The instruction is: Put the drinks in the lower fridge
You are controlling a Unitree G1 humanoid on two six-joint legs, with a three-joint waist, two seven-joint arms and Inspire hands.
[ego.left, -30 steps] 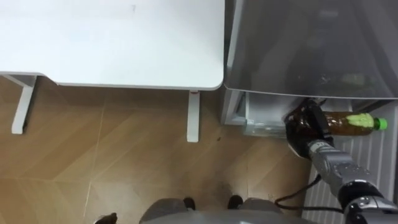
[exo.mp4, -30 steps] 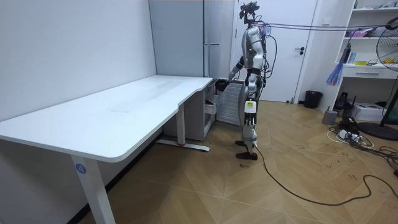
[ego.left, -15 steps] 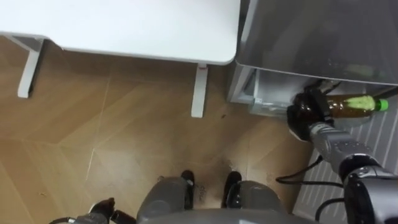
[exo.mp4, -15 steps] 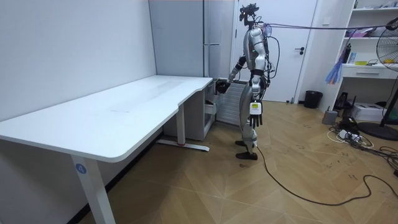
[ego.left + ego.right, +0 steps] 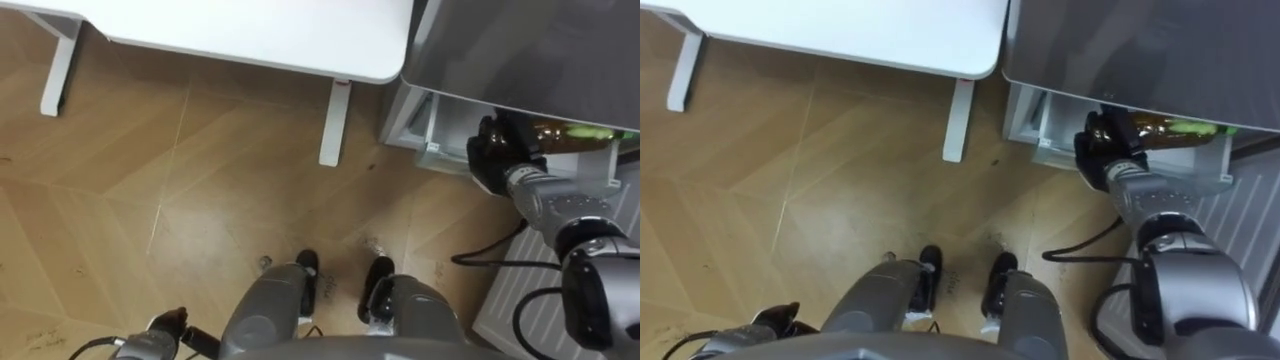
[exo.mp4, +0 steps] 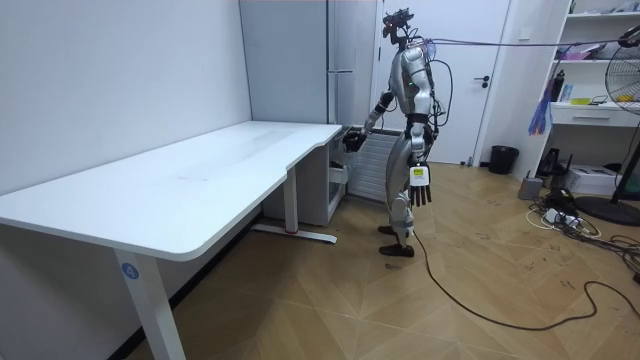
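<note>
A bottle (image 5: pixel 565 133) of amber drink with a green label lies sideways in my right hand (image 5: pixel 497 155), which is shut on its lower end. The bottle reaches into the open lower fridge compartment (image 5: pixel 432 135), and its cap end is tucked under the grey upper fridge front (image 5: pixel 520 50). In the right eye view the bottle (image 5: pixel 1162 125) and my right hand (image 5: pixel 1105 148) show the same hold. In the room view I stand facing the fridge (image 6: pixel 335 60) with my right hand (image 6: pixel 352 138) stretched toward it. My left hand (image 6: pixel 420 186) hangs at my side, fingers straight.
A white desk (image 5: pixel 250 30) stands to my left, its leg (image 5: pixel 333 125) close to the fridge. The open lower fridge door (image 5: pixel 525 315), white and ribbed, is on my right. Wooden floor (image 5: pixel 200 200) lies before me.
The view has tilted down toward my feet. My right hand has pushed the bottle further in under the grey fridge front. My left arm has swung back beside my leg.
</note>
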